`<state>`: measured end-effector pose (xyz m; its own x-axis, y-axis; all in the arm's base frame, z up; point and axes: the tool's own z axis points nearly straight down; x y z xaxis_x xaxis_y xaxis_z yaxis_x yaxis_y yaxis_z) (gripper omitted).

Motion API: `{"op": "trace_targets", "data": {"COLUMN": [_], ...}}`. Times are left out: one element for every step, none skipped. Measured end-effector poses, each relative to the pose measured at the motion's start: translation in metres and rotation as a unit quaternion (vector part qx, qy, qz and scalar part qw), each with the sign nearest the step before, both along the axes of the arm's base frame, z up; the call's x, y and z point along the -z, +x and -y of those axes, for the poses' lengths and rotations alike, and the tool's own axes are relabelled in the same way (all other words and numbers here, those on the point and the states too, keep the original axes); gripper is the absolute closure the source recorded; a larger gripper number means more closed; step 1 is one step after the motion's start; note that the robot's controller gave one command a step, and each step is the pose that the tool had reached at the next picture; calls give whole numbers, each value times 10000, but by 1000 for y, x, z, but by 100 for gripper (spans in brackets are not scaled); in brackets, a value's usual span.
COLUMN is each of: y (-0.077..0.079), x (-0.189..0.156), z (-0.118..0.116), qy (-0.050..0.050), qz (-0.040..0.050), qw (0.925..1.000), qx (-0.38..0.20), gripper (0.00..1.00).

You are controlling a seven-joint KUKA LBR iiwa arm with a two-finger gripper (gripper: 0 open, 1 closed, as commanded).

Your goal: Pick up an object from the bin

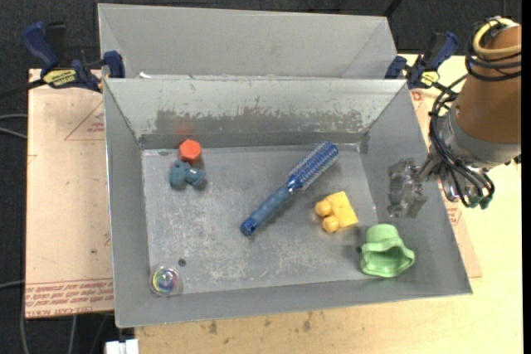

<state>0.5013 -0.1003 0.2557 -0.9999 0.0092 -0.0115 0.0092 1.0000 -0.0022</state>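
While the end effector [406, 189] hangs over the right sloping wall of the bin [249, 108], I cannot tell whether it is apart or together. Nearest to it, in the front right corner, lies a green toy [386, 251] with a flared, lumpy rim. It looks light and perhaps rubbery, so it may give under a pinch, and the narrower upper neck seems the surest hold. Just left of it sits a yellow block [336, 211], probably stiff and light, with flat sides that suit a squeeze. A blue hairbrush [290, 188] lies aslant mid-bin, best taken by the handle.
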Motion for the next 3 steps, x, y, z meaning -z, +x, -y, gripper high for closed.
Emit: {"op": "trace_targets", "data": {"y": [-1, -22, 9], "x": [4, 107, 186], "z": [-1, 26, 27], "qy": [14, 11, 13], "qz": [-41, -70, -16], "qw": [10000, 9862, 9781], "qx": [-2, -1655, -2082], "gripper": [0, 0, 0]}}
